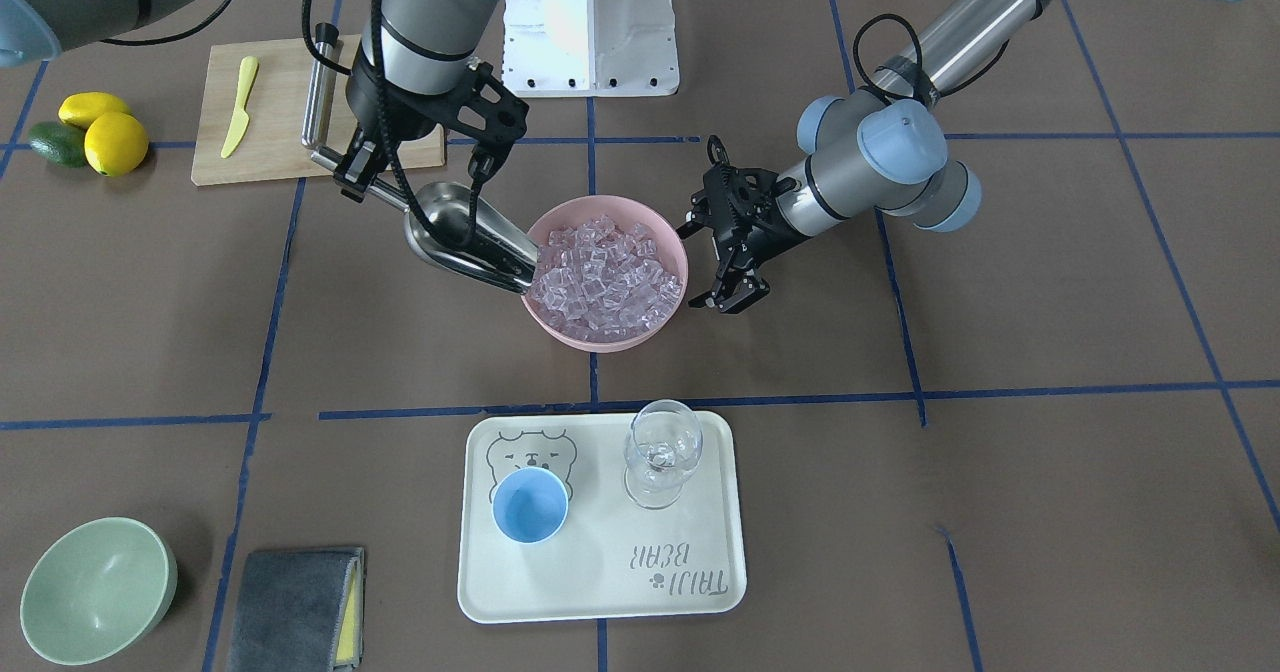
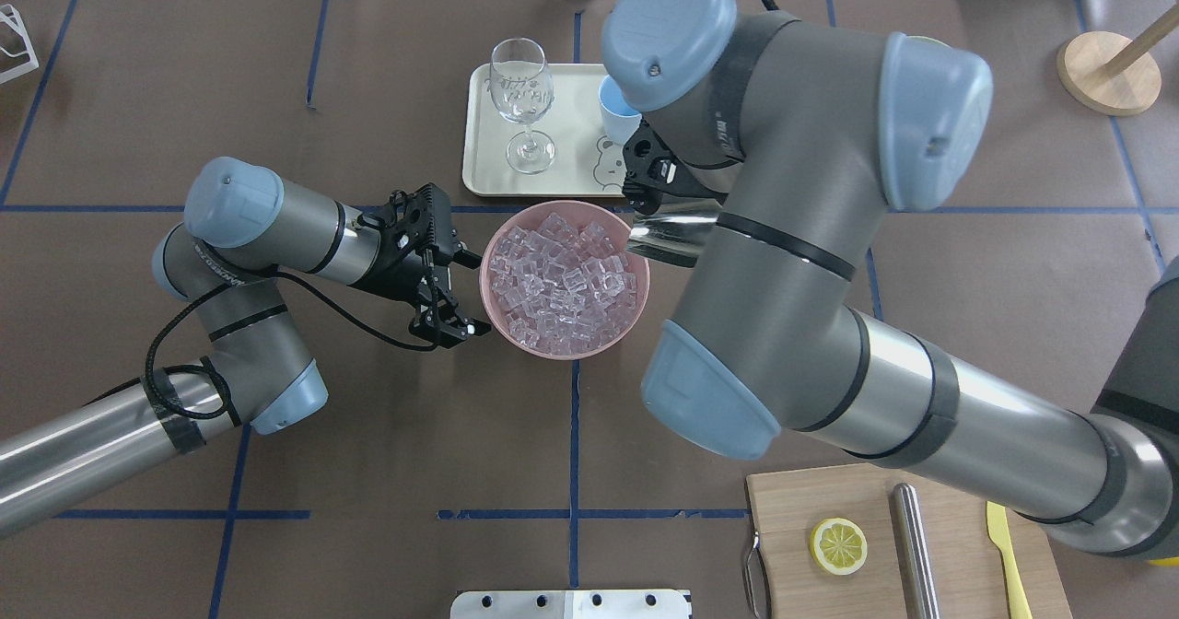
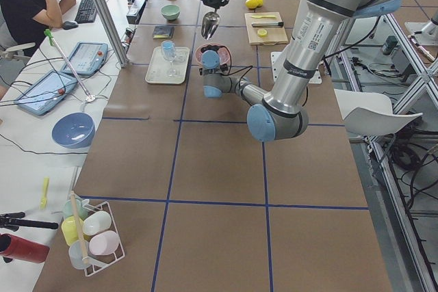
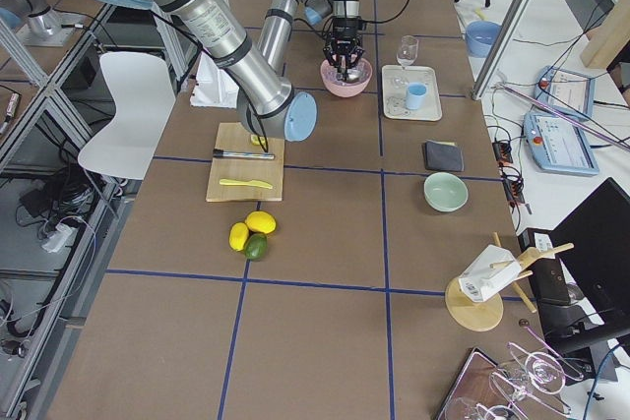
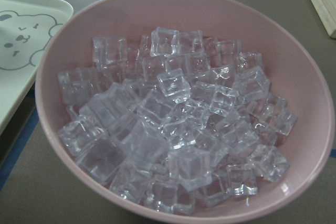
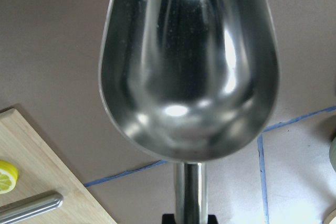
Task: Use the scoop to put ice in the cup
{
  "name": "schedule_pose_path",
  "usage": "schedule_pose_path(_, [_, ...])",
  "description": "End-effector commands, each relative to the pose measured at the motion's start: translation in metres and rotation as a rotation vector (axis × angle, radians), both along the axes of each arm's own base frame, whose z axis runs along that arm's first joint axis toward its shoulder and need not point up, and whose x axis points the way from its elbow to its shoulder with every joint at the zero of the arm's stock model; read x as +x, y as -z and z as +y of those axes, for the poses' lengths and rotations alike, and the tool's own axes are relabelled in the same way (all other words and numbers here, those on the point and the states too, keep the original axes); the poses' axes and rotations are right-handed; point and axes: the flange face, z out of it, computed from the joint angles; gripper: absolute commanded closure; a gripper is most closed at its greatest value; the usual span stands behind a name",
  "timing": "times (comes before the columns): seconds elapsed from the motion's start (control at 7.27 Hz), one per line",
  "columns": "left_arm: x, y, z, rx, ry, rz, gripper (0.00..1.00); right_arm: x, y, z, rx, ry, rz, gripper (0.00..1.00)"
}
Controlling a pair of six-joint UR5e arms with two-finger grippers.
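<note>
We see the right gripper (image 1: 360, 174) pinching the short rod handle of the scoop (image 1: 465, 237), jaws pressed onto the rod at its far end. The trough reaches out ahead of the jaws and slants down toward the pink bowl (image 1: 672, 242). Its open lip sits at the bowl's rim, on the side away from the left gripper (image 1: 732, 298). We cannot tell whether the lip touches the ice (image 1: 605, 277). In the right wrist view the trough is bare polished metal.

The ice is heaped in the pink bowl, between the two grippers. The left gripper hangs just beside the bowl's other side, jaws wide open and holding nothing, fingertips pointing down near the rim. We cannot tell whether they touch it.

The cup (image 1: 530, 505) stands upright on the cream tray (image 1: 600, 592), partly over the bear drawing, beside a wine glass (image 1: 660, 452). It sits well apart from both sets of jaws, with the bowl lying between it and the robot.
</note>
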Motion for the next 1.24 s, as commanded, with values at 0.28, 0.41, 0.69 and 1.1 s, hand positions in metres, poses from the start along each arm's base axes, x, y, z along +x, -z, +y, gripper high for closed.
schedule_pose_path(0.28, [0.001,0.001,-0.001,-0.002,0.0,0.0,0.0,-0.054,0.039,-0.013,-0.046,0.037,0.197,1.0])
schedule_pose_path(0.41, [0.001,0.001,-0.001,-0.002,0.0,0.0,0.0,-0.062,0.037,-0.004,-0.037,0.058,0.224,1.0])
schedule_pose_path(0.69, [0.003,-0.003,-0.002,-0.006,0.0,-0.006,0.0,-0.067,0.039,0.01,-0.022,0.086,0.283,1.0])
schedule_pose_path(1.1, [0.003,-0.005,-0.002,-0.006,-0.001,-0.005,0.0,-0.088,0.04,0.007,-0.025,0.102,0.334,1.0])
